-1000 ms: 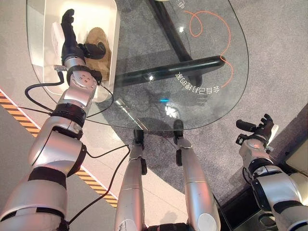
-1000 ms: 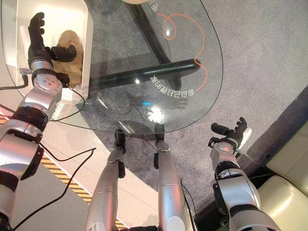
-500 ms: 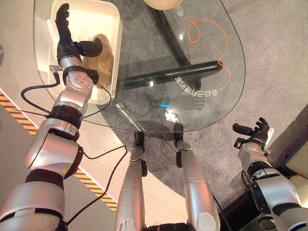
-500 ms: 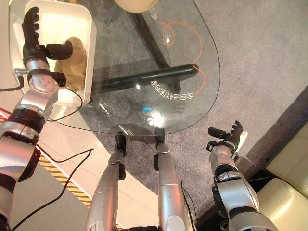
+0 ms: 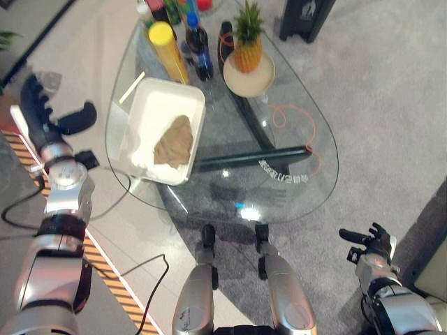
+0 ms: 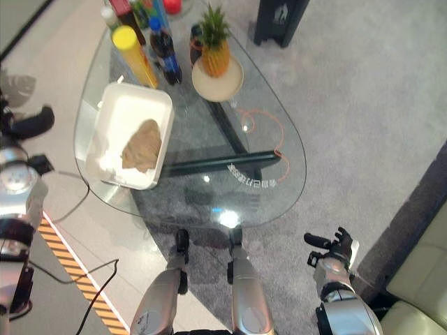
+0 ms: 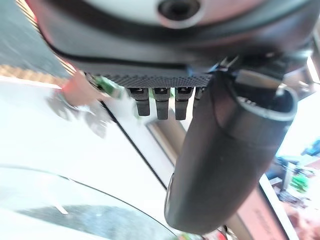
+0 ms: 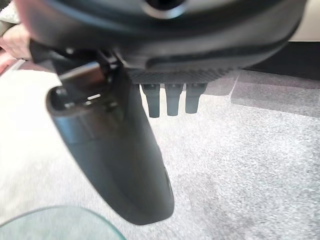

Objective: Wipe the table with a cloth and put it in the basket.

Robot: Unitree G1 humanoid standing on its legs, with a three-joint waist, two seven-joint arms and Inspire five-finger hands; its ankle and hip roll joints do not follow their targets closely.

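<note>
The brown cloth [image 5: 174,142] lies crumpled inside the white basket [image 5: 150,106] on the glass surface [image 5: 293,150]. The left hand [image 5: 43,115], fingers spread and empty, hovers off the surface's left edge, nearer the basket. The right hand [image 5: 370,243], relaxed and empty, hangs well apart, low on the right.

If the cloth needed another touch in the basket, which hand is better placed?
Left, probably. The left hand hangs open beside the white basket that holds the brown cloth. The right hand is open too, a little above table height, just off the glass table's right edge.
</note>
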